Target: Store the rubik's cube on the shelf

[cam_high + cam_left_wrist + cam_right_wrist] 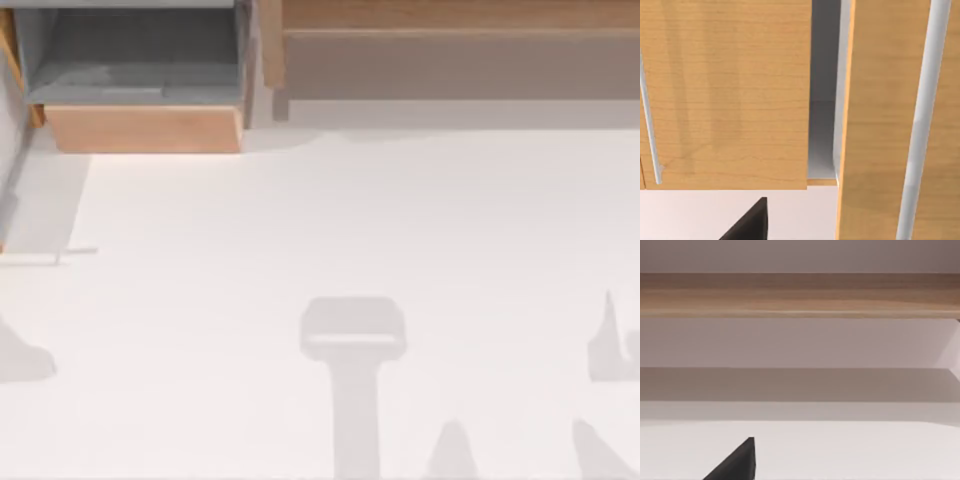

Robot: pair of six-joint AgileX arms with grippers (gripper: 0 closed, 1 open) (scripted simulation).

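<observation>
The rubik's cube is out of view. The shelf (460, 15) runs along the back right of the table as a long light-wood ledge, with a grey-brown front panel (460, 66) and a wooden side post (270, 45). In the right wrist view the shelf (800, 295) is a wood band straight ahead, beyond bare white table. A dark piece of my right gripper (737, 462) shows there, low over the table. A dark piece of my left gripper (747, 225) shows close to a wooden cabinet front (725, 95).
A boxy wooden drawer unit (145, 130) with a grey lining stands at the back left. Near my left gripper are wood panels with silver bar handles (927, 120) and a grey gap (822, 135) between them. Grey arm shadows (352, 340) lie on the white table (300, 220).
</observation>
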